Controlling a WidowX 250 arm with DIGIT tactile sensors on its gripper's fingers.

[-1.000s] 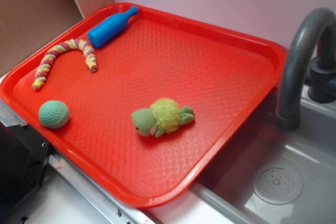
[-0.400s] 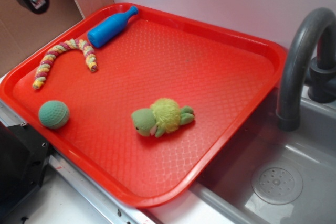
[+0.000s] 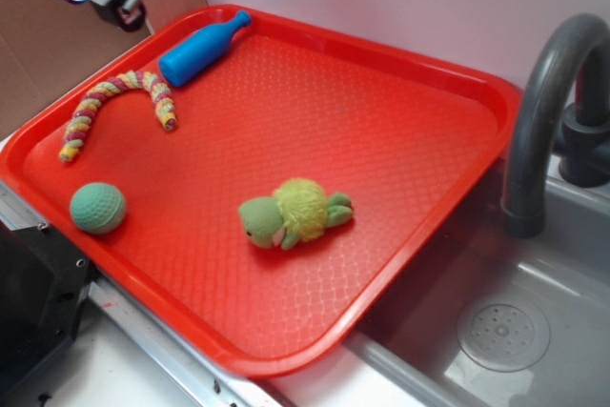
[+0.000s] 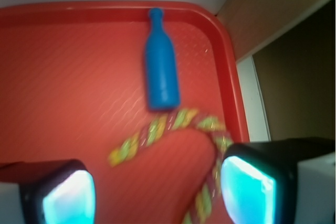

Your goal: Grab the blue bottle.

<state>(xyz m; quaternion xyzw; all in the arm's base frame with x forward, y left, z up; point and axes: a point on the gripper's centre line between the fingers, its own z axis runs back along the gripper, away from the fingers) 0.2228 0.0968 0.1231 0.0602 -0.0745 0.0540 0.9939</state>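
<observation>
Near the far left corner of the red plastic tray [image 3: 419, 73], the small bright blue plastic bottle [image 3: 198, 50] lies on its side just beside a braided multicoloured rope [image 3: 114, 102], while the tool [image 4: 152, 190] hovers above, fingers spread apart and empty.

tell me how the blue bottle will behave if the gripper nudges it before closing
The blue bottle lies on its side on the red tray, and its body looks round and smooth, so it would probably roll sideways if nudged. It looks like hard plastic, so likely stiff, light and a bit slippery. The braided rope at its base might check a slide that way.
</observation>
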